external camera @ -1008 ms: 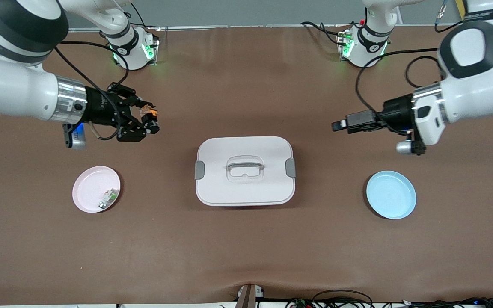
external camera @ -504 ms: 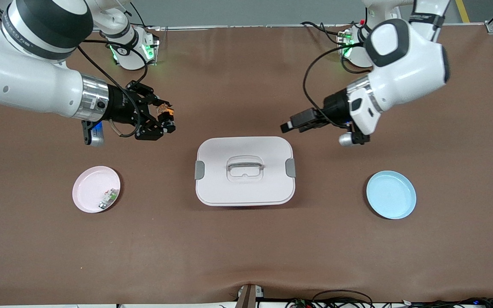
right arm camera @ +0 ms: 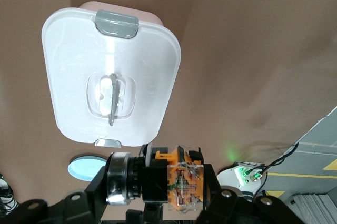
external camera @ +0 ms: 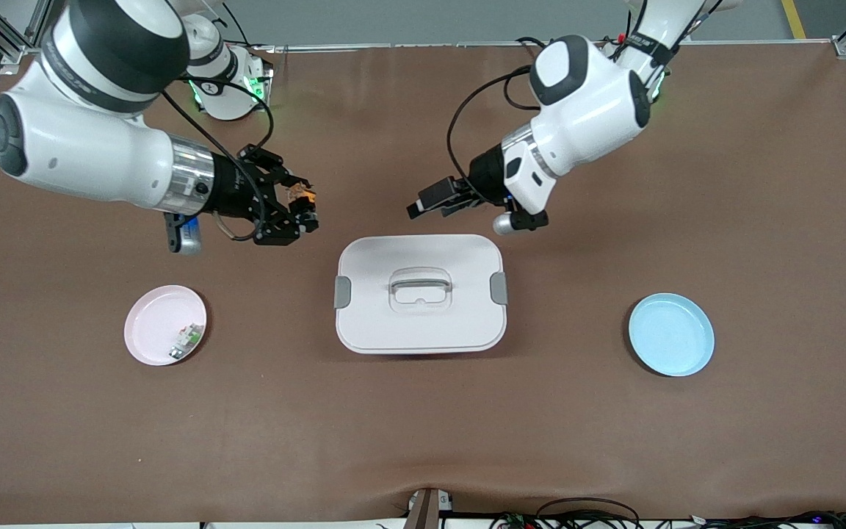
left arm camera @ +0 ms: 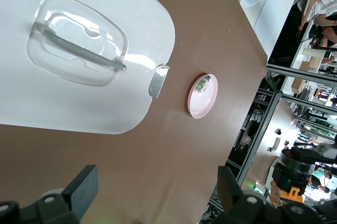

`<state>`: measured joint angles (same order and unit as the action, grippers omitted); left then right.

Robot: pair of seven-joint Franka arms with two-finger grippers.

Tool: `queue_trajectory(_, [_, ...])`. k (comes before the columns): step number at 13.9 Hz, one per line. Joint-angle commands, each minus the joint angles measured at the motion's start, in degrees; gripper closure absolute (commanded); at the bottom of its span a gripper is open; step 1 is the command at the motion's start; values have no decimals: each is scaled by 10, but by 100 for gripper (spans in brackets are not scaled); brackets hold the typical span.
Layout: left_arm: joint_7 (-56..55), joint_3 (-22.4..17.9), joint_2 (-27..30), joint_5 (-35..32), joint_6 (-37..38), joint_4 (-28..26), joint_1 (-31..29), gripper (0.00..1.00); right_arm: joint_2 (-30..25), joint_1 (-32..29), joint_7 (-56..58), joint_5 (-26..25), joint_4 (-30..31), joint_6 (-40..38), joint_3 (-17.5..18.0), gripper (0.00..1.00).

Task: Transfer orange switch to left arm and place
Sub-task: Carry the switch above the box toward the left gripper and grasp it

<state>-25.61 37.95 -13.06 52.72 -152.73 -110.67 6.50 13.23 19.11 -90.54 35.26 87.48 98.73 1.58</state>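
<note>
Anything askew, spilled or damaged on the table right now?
Nothing stands out. The white plastic box sits closed and square; the pink plate and blue plate lie flat. The right gripper holds the orange switch firmly; the left gripper is open.

Two glossy white jointed arms [external camera: 92, 147] with black joint bands, brushed-silver wrist rings [external camera: 192, 185], looping black cables [external camera: 467, 117], black skeletal two-finger grippers [external camera: 304, 213], green-lit bases [external camera: 228, 84].

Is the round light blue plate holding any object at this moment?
No, the front view shows the round light blue plate bare, while the small green-and-white component lies in the round pink plate.
</note>
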Motion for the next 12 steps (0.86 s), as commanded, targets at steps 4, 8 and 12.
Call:
queue_trajectory(4, [-1,0,-31,12,-79,3,54,0,35,20,-12,-28,-11,18,-6,100])
queue_trajectory(8, [-10,0,-34,12,-89,7,58,0,64,41,-12,-40,-9,52,-6,100])
queue_trajectory(12, [-14,0,-52,11,-124,17,76,0,77,61,-14,-45,-7,73,-6,100])
